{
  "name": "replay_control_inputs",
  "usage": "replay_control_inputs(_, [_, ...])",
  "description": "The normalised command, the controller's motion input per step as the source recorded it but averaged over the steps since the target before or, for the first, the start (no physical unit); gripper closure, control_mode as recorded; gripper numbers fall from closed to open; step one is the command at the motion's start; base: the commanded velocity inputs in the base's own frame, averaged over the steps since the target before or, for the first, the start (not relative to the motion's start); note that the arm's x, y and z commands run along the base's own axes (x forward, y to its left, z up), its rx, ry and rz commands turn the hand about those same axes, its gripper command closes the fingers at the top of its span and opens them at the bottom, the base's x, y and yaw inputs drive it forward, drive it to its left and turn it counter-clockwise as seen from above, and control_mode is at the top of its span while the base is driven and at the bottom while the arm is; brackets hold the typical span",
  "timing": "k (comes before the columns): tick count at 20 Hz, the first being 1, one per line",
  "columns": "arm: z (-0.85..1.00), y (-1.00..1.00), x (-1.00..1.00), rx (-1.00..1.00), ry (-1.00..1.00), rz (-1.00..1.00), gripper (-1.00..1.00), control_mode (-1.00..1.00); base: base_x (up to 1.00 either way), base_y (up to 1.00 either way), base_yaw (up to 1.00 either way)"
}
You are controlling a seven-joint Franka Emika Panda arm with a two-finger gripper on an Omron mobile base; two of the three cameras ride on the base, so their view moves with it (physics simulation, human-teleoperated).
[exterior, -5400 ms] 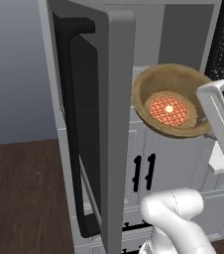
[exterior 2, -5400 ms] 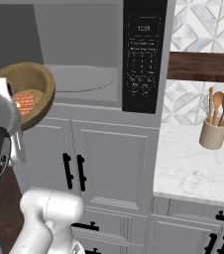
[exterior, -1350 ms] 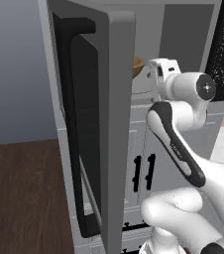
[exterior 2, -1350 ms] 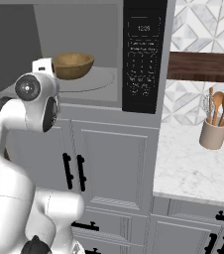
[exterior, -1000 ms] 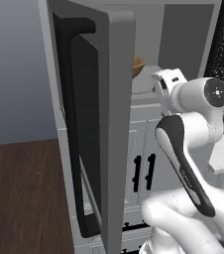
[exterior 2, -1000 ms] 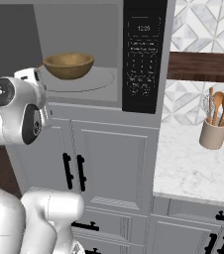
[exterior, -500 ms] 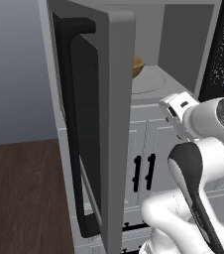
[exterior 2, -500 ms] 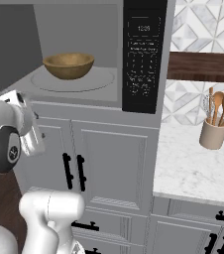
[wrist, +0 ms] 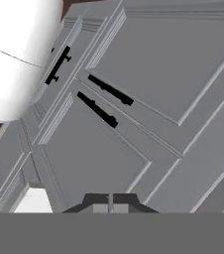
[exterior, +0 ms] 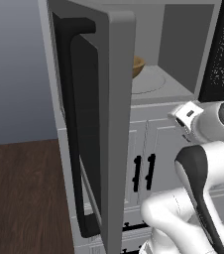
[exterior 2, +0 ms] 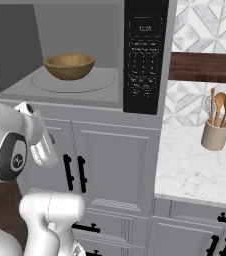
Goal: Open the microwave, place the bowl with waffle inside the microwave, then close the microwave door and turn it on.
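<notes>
Arm has dropped away; bowl [exterior 2: 69,66] sits in microwave [exterior 2: 80,86]; panel markings unreadable.

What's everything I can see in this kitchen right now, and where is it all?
microwave: one, grey, built in above the cabinets
microwave door: one, grey with dark glass, swung wide open
bowl: one, tan, on the turntable inside the microwave
control panel: one, black, right of the cavity
cabinet doors: several, white with black handles, under the microwave
utensil holder: one, beige, on the marble counter
gripper: one, shut, empty, facing the cabinets
</notes>
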Motion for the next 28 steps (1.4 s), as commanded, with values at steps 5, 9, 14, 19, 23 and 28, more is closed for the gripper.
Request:
replay_control_inputs(5, [-0.58,0.0,0.0,-0.34,-0.21,0.0,1.0,-1.0,0.0,0.0,0.0])
replay_control_inputs(9, [-0.54,0.0,0.0,-0.28,-0.23,0.0,1.0,-1.0,0.0,0.0,0.0])
replay_control_inputs(14, [-0.55,-0.05,0.0,-0.24,-0.24,0.0,1.0,-1.0,0.0,0.0,0.0])
replay_control_inputs(19, [-0.65,-0.06,0.0,-0.2,-0.3,0.0,1.0,-1.0,0.0,0.0,0.0])
replay_control_inputs(23, [-0.58,-0.21,0.0,-0.19,-0.29,0.0,1.0,-1.0,0.0,0.0,0.0])
replay_control_inputs(28, [-0.41,-0.43,0.0,-0.11,-0.22,0.0,1.0,-1.0,0.0,0.0,0.0])
